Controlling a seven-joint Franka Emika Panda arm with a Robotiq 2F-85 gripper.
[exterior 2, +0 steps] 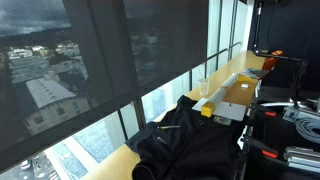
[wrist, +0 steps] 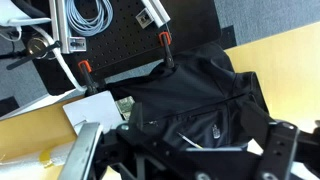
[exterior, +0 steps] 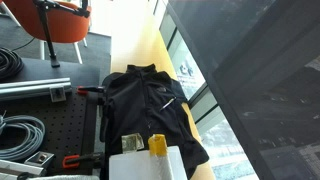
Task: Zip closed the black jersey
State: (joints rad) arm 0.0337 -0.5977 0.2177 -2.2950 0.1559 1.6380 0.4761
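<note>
The black jersey (exterior: 150, 105) lies spread on the light wooden tabletop (exterior: 135, 55) by the window. It shows in both exterior views (exterior 2: 190, 145). In the wrist view the jersey (wrist: 190, 95) fills the middle, with its zipper line running across the front, a small white mark (wrist: 214, 130) on the chest and a thin white strip next to it. My gripper (wrist: 205, 150) hangs above the jersey, open and empty. Its two dark fingers stand wide apart at the bottom of the wrist view. The gripper does not show in the exterior views.
A white box (exterior: 145, 165) and a yellow object (exterior: 157, 145) sit at the jersey's hem. Red-handled clamps (wrist: 165, 40) hold the table edge beside a black perforated board (exterior: 50, 120) with coiled cables (exterior: 20, 135). An orange chair (exterior: 60, 20) stands behind. A clear cup (exterior 2: 203, 90) stands near the window.
</note>
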